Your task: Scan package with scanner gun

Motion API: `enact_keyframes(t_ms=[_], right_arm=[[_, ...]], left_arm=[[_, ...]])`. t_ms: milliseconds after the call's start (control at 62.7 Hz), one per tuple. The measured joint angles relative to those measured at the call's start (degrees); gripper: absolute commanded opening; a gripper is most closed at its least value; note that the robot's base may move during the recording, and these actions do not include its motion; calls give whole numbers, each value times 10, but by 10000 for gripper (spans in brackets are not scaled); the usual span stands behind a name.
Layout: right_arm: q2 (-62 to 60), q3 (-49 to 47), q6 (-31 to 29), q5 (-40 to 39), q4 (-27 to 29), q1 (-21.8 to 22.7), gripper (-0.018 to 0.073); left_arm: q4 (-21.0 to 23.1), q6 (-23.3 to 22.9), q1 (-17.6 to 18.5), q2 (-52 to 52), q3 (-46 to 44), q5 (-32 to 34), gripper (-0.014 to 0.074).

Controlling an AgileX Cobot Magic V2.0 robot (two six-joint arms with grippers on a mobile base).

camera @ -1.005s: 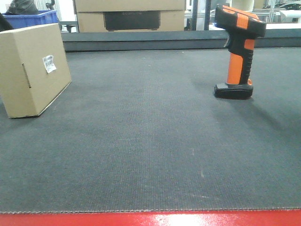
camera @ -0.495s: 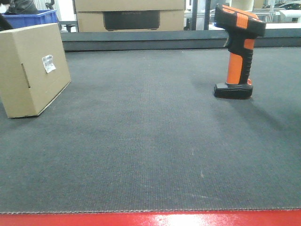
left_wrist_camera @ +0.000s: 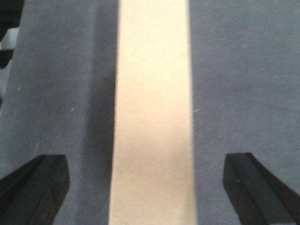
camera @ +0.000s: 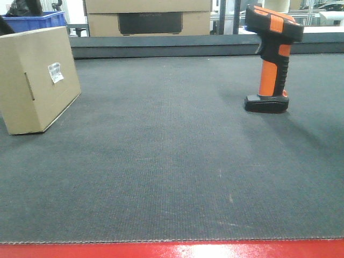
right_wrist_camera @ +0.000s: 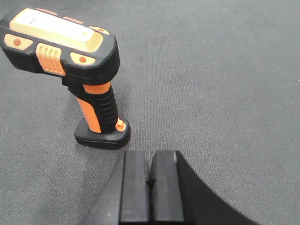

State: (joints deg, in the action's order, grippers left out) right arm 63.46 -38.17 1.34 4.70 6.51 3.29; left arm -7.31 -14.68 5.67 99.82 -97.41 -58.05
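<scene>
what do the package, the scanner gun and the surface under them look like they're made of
The package looks like matte tan cardboard: plain dull faces, folded edges, a stuck-on white label. The scanner gun is probably hard plastic, black and orange, with a ribbed grip that may be rubbery. The mat is dark grey with a fine woven texture, possibly fabric or rubber.
</scene>
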Motion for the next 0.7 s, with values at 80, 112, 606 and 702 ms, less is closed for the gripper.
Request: enact_keyframes(t_ms=[80, 112, 606, 702], right_arm=[[0, 0, 0, 0, 0, 0, -165], [0, 0, 0, 0, 0, 0, -165], [9, 0, 0, 0, 0, 0, -165], [14, 0, 0, 0, 0, 0, -165]], left_arm=[[0, -3, 0, 13, 0, -6, 571], [1, -4, 0, 19, 0, -11, 571], [11, 9, 0, 72, 0, -37, 65], [14, 9, 0, 72, -1, -38, -109]])
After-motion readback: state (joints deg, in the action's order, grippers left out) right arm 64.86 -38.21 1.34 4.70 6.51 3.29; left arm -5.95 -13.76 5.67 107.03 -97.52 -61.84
